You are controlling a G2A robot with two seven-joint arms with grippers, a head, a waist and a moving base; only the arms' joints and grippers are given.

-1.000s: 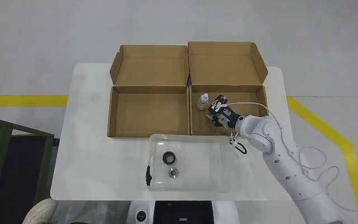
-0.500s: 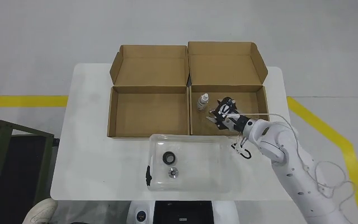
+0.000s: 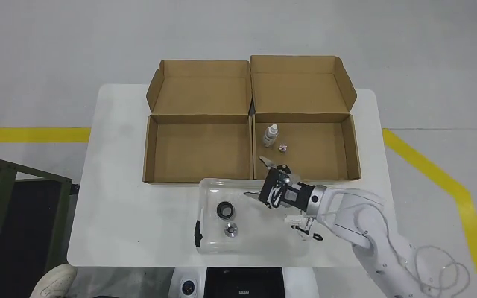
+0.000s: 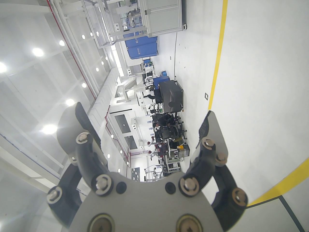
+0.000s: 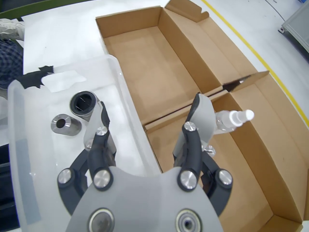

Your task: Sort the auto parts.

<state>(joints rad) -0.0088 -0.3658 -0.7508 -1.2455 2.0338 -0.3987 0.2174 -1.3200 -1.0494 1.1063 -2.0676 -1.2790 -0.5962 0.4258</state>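
- Top view: a black sleeve (image 3: 224, 211) and a steel nut (image 3: 231, 229) wait lower left in the clear bin (image 3: 261, 240), unsorted; the right claw (image 3: 261, 180) hovers at its upper rim.
- Left wrist view: the left claw (image 4: 144, 117) gapes, holding nothing.
- Right wrist view: the right claw is spread wide and bare beside the sleeve, probably lining up a pick.

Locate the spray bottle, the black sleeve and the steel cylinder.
spray bottle (image 3: 270, 135), top view, its body.
black sleeve (image 5: 81, 102), right wrist view, its open end.
steel cylinder (image 5: 68, 127), right wrist view, its top face.
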